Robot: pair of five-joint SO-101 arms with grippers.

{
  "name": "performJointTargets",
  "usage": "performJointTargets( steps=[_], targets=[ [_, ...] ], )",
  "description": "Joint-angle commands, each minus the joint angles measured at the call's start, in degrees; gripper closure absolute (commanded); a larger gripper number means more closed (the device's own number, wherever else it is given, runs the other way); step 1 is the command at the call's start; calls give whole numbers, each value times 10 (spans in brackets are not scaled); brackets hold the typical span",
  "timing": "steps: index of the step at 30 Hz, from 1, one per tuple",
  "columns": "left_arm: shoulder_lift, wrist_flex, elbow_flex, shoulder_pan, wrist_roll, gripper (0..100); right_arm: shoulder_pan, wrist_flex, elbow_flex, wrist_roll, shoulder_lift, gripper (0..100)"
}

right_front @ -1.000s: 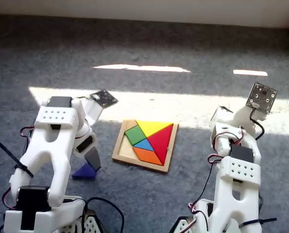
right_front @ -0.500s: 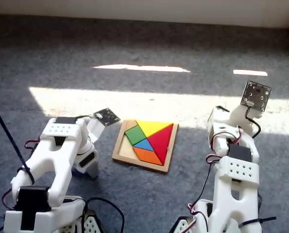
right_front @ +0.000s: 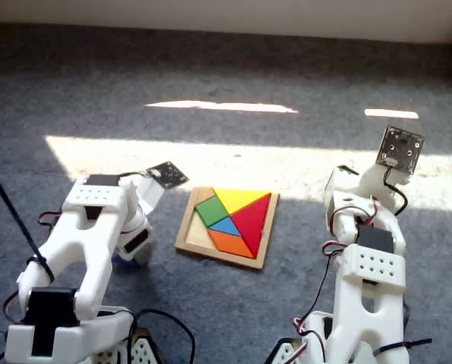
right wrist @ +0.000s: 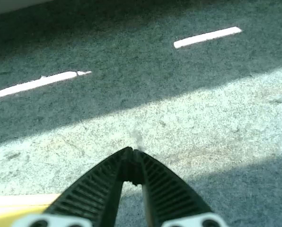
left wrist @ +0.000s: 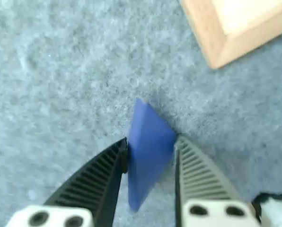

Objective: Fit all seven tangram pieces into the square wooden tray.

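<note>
Left tool clamps a dark blue triangle on the carpeted worktop; right tool is closed and empty. Five coloured pieces sit in the wooden tray, whose left edge strip is bare.

Carpet gap between blue piece and tray

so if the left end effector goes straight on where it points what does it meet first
The blue piece, gripped in the left end effector; straight on it would likely press into the carpet beneath, short of the tray.
</note>
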Motion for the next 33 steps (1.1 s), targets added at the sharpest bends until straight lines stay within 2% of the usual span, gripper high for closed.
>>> performJointTargets(
  steps=[1, 4, 6, 9, 12, 14, 16, 19, 22, 25, 29, 33],
  targets=[
    [0, 89, -113, 11, -4, 892, -4, -15, -1, 6, -19, 989],
    [0, 138, -169, 51, -11, 892, -4, -15, -1, 6, -19, 989],
    [3, 152, -196, 81, -48, 892, -4, -15, -1, 6, -19, 989],
    [5, 152, -221, 120, -86, 892, -4, -15, -1, 6, -19, 989],
    [4, 155, -245, 133, -91, 891, -4, -15, -1, 6, -19, 989],
    [-1, 156, -260, 126, -79, 890, -4, -15, -1, 6, -19, 989],
    [-1, 168, -275, 102, -35, 877, -4, -15, -1, 6, -19, 989],
    [-1, 197, -276, 60, -2, 786, -4, -15, -2, 6, -19, 988],
    [-1, 218, -275, 13, -2, 733, -4, -15, -2, 6, -19, 988],
    [-1, 217, -249, -19, -20, 745, -4, -15, -2, 6, -19, 988],
    [-2, 215, -179, -23, -53, 762, -4, -15, -2, 6, -19, 988],
    [-12, 151, -109, -24, -52, 761, -4, -15, -2, 6, -19, 988]
  ],
)
